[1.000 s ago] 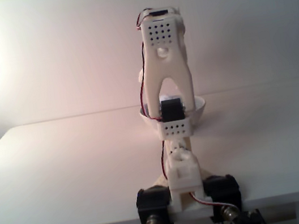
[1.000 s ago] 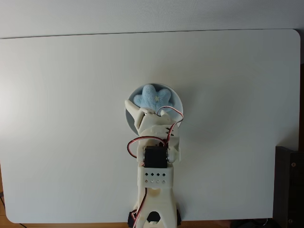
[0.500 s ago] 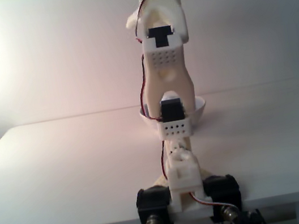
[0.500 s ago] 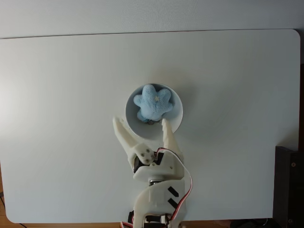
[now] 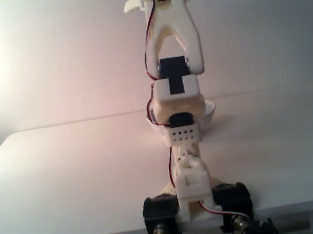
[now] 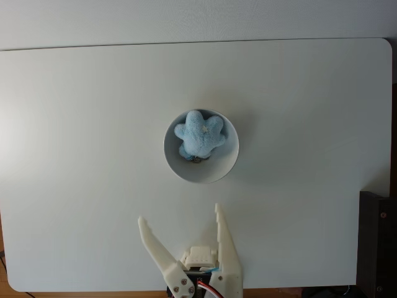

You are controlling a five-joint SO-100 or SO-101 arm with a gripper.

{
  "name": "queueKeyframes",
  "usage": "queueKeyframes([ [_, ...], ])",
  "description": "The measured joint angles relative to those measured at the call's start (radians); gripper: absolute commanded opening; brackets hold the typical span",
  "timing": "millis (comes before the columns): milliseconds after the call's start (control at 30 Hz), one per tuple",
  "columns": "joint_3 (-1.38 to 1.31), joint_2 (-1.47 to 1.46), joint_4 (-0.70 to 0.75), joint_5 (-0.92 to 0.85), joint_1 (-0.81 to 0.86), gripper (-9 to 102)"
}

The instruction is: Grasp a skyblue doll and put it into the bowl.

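Fixed views from above and from the front of the table (image 6: 74,93) both catch the arm drawn back toward its base. Seen from above, the gripper (image 6: 180,225) sits near the bottom edge with its two white fingers (image 6: 156,248) spread wide and nothing between them; half a second ago those fingers reached up to the bowl's near rim, and a second ago they were over the bowl itself, so the arm has pulled well clear. The skyblue doll (image 6: 200,133) lies inside the bowl (image 6: 201,174), filling its upper part, in the same spot as half a second ago, with a small dark bit at its lower edge that is too small to make out. From the front, the arm (image 5: 171,36) stands folded high and upright, and the bowl (image 5: 208,112) peeks out behind it on the tabletop; its upper links sit higher than a second before
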Motion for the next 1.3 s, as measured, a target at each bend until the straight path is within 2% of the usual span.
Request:
queueKeyframes([
  [267, 0.393, 0.325, 0.000, 0.008, 0.000, 53],
  [600, 0.721, 0.474, 0.000, 0.008, 0.000, 52],
  [967, 1.003, 0.476, 0.000, 0.005, 0.000, 26],
  [1300, 1.137, 0.477, 0.012, 0.005, 0.000, 13],
])
